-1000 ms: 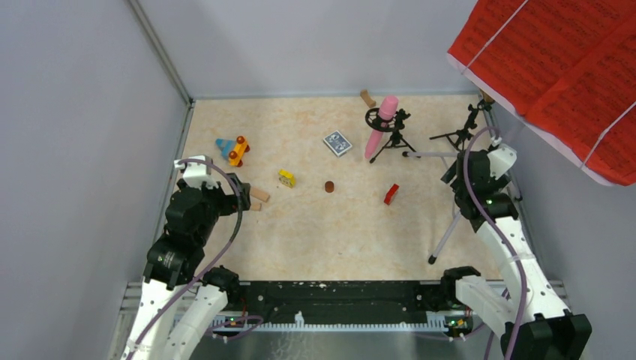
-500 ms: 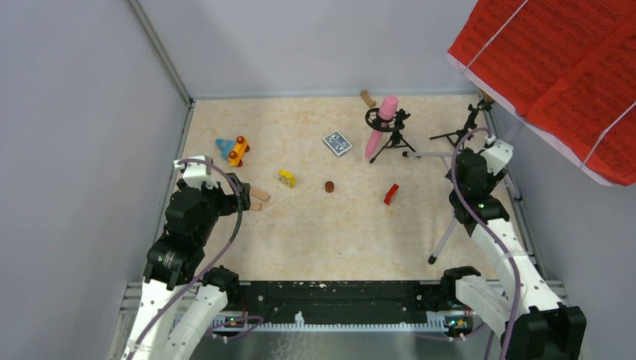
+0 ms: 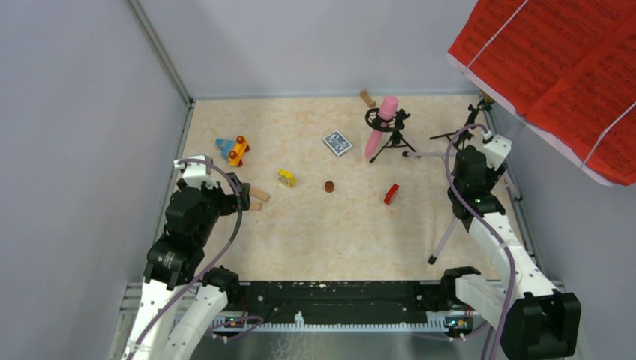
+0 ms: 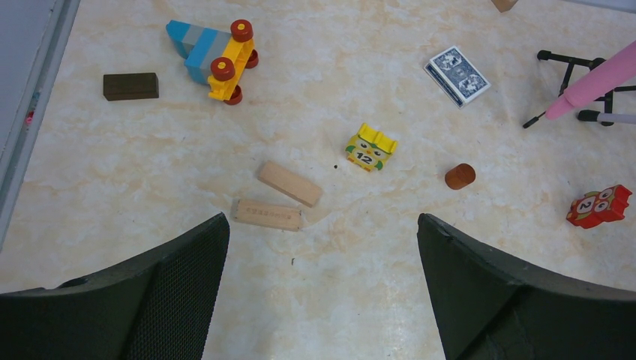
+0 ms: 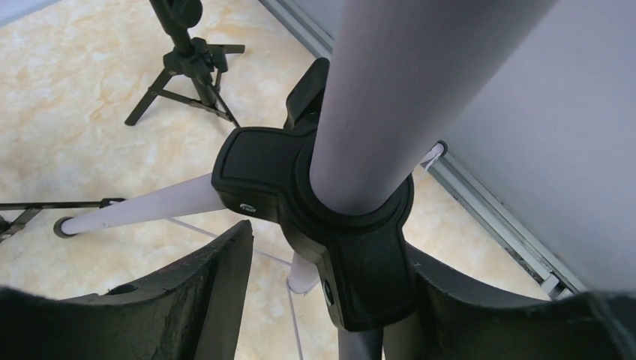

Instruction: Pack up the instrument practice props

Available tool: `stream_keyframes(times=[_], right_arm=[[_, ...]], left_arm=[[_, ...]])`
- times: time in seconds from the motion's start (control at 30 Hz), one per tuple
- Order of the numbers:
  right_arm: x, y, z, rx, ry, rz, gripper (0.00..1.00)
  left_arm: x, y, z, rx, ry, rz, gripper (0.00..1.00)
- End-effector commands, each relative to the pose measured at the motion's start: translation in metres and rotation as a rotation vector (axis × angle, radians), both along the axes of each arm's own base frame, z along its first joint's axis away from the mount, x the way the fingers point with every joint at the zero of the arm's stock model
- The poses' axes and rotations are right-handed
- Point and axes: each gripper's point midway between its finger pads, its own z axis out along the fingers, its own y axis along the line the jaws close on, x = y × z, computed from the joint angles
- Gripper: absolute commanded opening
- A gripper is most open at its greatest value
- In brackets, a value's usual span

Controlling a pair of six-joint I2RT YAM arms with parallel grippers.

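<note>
The right gripper point(image 5: 330, 247) straddles the black plastic hub point(image 5: 360, 225) of the tall silver tripod pole point(image 5: 405, 90). Its jaws are apart: one finger looks pressed against the hub and a gap shows at the other, so this is no firm clamp.

The pole stands at the right edge of the marbled beige table point(image 3: 315, 232), close to the metal edge rail point(image 5: 495, 217) and the grey side wall point(image 3: 577, 262), so that side is tight. The large red sheet-music pages point(image 3: 555, 67) spread overhead above the right rear corner. The stand's silver legs point(image 5: 142, 210) splay low over the table. One points at the black tripod point(image 5: 187, 64) that holds the pink microphone.

The left gripper point(image 4: 321, 221) hangs wide open over the left side with nothing between its fingers. The near middle of the table lies bare.

Further back, the pink microphone point(image 3: 379, 126) leans in that black tripod point(image 3: 394, 141), beside the blue playing-card deck point(image 3: 337, 142). Scattered around the middle and left of the table are:
- a blue-and-yellow toy vehicle point(image 3: 232, 148)
- two pale wooden blocks point(image 4: 289, 184)
- a red owl block point(image 3: 391, 194)
- a yellow owl block point(image 3: 286, 178)
- a brown wooden cylinder point(image 3: 328, 186)
</note>
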Motion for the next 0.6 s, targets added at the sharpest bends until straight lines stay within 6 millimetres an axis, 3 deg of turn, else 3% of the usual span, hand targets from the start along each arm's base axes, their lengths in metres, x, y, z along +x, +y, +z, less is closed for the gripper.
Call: stream_keyframes(times=[0.0, 0.07, 0.13, 0.43, 0.57], right_arm=[[0.004, -0.01, 0.0, -0.008, -0.022, -0.048, 0.59], [0.006, -0.011, -0.001, -0.014, -0.021, -0.049, 0.6], [0.01, -0.011, -0.002, -0.017, -0.021, -0.042, 0.53], [0.014, -0.008, 0.001, -0.023, -0.043, -0.008, 0.01], [0.009, -0.009, 0.02, -0.053, -0.076, 0.011, 0.0]], left_arm=[[0.003, -0.002, 0.007, -0.018, -0.033, -0.002, 0.99], [0.003, -0.002, 0.007, -0.018, -0.033, -0.004, 0.99], [0.004, -0.002, 0.006, -0.017, -0.029, -0.005, 0.99], [0.004, -0.002, 0.006, -0.017, -0.029, -0.004, 0.99], [0.004, -0.003, 0.006, -0.017, -0.028, -0.006, 0.99]])
